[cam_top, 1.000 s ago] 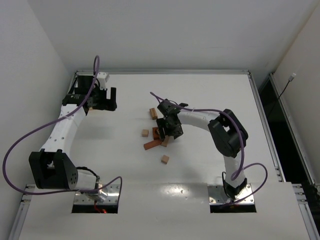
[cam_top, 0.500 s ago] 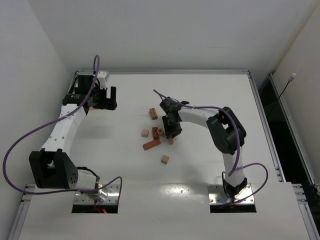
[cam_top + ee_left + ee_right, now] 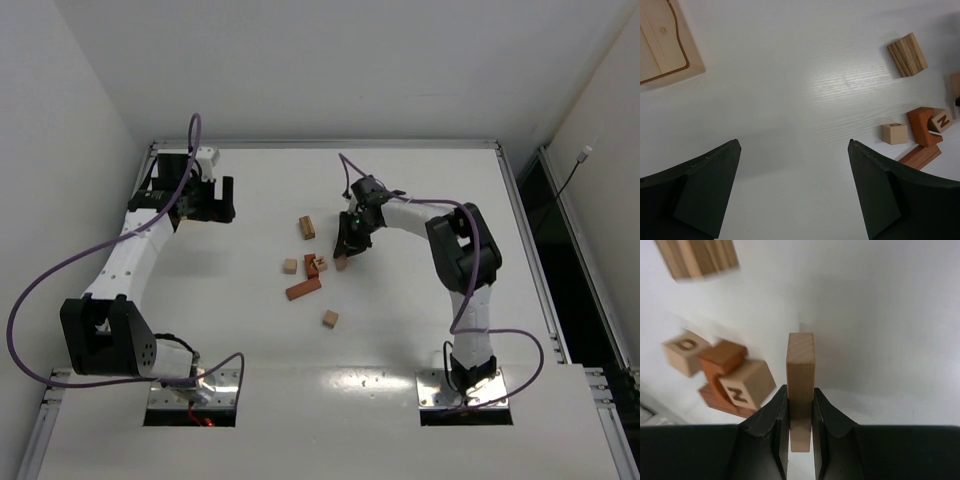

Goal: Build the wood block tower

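No tower to report yet. From above, the wood blocks (image 3: 311, 265) all lie loose on the white table (image 3: 420, 330), and I see no upright stack one block wide anywhere. The right gripper (image 3: 800, 392) is the busy one. Its fingers are pinched narrow on a pale tan bar (image 3: 800, 360), clamping its two broad faces, and most of its length pokes out ahead of the tips. I cannot tell whether the bar is clear of the surface. Just beside it sits a little huddle. The N cube (image 3: 746, 383) is tilted against a reddish-brown piece (image 3: 722, 359), the O cube (image 3: 685, 352) is close on the other side, and a reddish bar (image 3: 304, 288) lies on the near side. A striped block (image 3: 908, 47) sits apart toward the far edge, and a lone cube (image 3: 329, 319) lies well apart, nearer the arm bases. At far left, the left gripper (image 3: 793, 147) hangs with its fingers spread wide and nothing between them, near the flat pale tray (image 3: 665, 45), which is no part of the build. My read is that this is the very start: one piece is gripped and none is placed. A base spot has to be chosen, and all seven pieces by my count are left to stack, so nearly the whole job lies ahead.
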Motion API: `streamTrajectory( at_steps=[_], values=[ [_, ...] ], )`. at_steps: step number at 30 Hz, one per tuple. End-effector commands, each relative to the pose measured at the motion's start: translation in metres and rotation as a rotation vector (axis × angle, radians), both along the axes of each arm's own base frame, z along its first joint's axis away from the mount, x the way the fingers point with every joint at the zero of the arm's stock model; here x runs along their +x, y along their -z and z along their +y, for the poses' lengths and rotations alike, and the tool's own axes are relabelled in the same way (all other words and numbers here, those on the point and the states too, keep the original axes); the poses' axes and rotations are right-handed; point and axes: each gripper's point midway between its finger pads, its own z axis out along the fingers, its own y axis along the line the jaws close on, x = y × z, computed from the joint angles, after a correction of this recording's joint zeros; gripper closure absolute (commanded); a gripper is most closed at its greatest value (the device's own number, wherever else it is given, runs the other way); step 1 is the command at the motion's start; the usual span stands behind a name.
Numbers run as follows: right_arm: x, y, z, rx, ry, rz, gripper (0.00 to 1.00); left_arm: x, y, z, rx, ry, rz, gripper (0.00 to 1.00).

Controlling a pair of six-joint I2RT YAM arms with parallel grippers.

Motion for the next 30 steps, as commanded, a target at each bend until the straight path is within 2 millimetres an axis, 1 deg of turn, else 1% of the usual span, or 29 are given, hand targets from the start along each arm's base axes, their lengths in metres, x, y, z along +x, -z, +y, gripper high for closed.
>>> streamTrajectory(
  at_steps=[1, 2, 3, 5, 6, 7, 8, 9, 10, 11, 12, 13, 15, 16, 17, 18, 19, 20, 21, 22, 23, 26, 27, 30],
  values=[
    [0.033, -0.021, 0.033, 0.306, -0.061, -0.022, 1.0, 0.006, -0.003, -0.003, -0.021, 0.004, -0.031, 0.13],
    [0.038, -0.02, 0.033, 0.328, -0.062, -0.02, 1.0, 0.006, -0.003, -0.003, -0.021, 0.004, -0.031, 0.13],
    [0.038, -0.017, 0.038, 0.36, -0.057, 0.002, 1.0, 0.005, 0.0, -0.003, -0.021, 0.003, -0.022, 0.13],
    [0.053, -0.017, 0.036, 0.41, -0.036, -0.019, 1.0, 0.005, 0.0, -0.003, -0.021, 0.003, -0.022, 0.13],
    [0.053, -0.02, 0.042, 0.449, -0.05, -0.008, 1.0, 0.005, 0.0, -0.003, -0.021, 0.003, -0.022, 0.13],
    [0.051, -0.01, 0.043, 0.449, -0.043, 0.031, 1.0, 0.005, 0.0, -0.003, -0.021, 0.003, -0.022, 0.13],
    [0.055, -0.013, 0.046, 0.463, -0.051, 0.025, 1.0, 0.005, 0.0, -0.003, -0.021, 0.003, -0.022, 0.13],
    [0.054, -0.012, 0.045, 0.46, -0.049, 0.033, 1.0, 0.005, 0.0, -0.003, -0.021, 0.003, -0.022, 0.13],
    [0.052, -0.006, 0.045, 0.455, -0.046, 0.046, 0.98, 0.005, 0.0, -0.003, -0.021, 0.003, -0.022, 0.13],
    [0.054, -0.006, 0.044, 0.447, -0.041, 0.047, 0.96, 0.005, 0.0, -0.003, -0.021, 0.003, -0.022, 0.13],
    [0.052, 0.001, 0.042, 0.43, -0.023, 0.069, 0.94, 0.005, 0.0, -0.003, -0.021, 0.003, -0.022, 0.13],
    [0.052, 0.003, 0.041, 0.417, -0.015, 0.074, 0.9, 0.005, 0.0, -0.003, -0.021, 0.003, -0.022, 0.13],
    [0.05, 0.01, 0.036, 0.384, -0.004, 0.075, 0.85, 0.005, 0.0, -0.003, -0.021, 0.003, -0.022, 0.13],
    [0.051, 0.012, 0.028, 0.364, 0.018, 0.078, 0.8, 0.005, 0.0, -0.003, -0.021, 0.003, -0.022, 0.13],
    [0.049, 0.013, 0.028, 0.36, 0.021, 0.088, 0.78, 0.005, 0.0, -0.003, -0.021, 0.003, -0.022, 0.13],
    [0.051, 0.014, 0.02, 0.345, 0.032, 0.074, 0.75, 0.005, 0.0, -0.003, -0.021, 0.003, -0.022, 0.13],
    [0.05, 0.013, 0.016, 0.322, 0.035, 0.066, 0.65, 0.005, 0.0, -0.003, -0.021, 0.003, -0.022, 0.13],
    [0.051, 0.016, 0.009, 0.304, 0.056, 0.075, 0.6, 0.005, 0.004, -0.003, -0.021, 0.003, -0.012, 0.13],
    [0.055, 0.01, 0.008, 0.3, 0.048, 0.049, 0.55, 0.007, 0.0, -0.003, -0.027, -0.003, -0.02, 0.13],
    [0.052, 0.012, 0.004, 0.274, 0.061, 0.053, 0.5, 0.007, 0.0, -0.005, -0.034, 0.004, -0.02, 0.13],
    [0.053, 0.008, 0.0, 0.276, 0.069, 0.048, 0.46, 0.007, 0.0, -0.005, -0.034, 0.004, -0.02, 0.13],
    [0.054, 0.012, -0.013, 0.226, 0.083, 0.033, 0.45, 0.008, -0.004, -0.005, -0.034, 0.004, -0.029, 0.13],
    [0.056, 0.009, -0.02, 0.213, 0.093, 0.026, 0.43, 0.008, -0.004, -0.005, -0.034, 0.004, -0.029, 0.13],
    [0.062, 0.0, -0.039, 0.133, 0.11, -0.03, 0.43, 0.008, -0.004, -0.005, -0.034, 0.004, -0.029, 0.13]
  ],
)
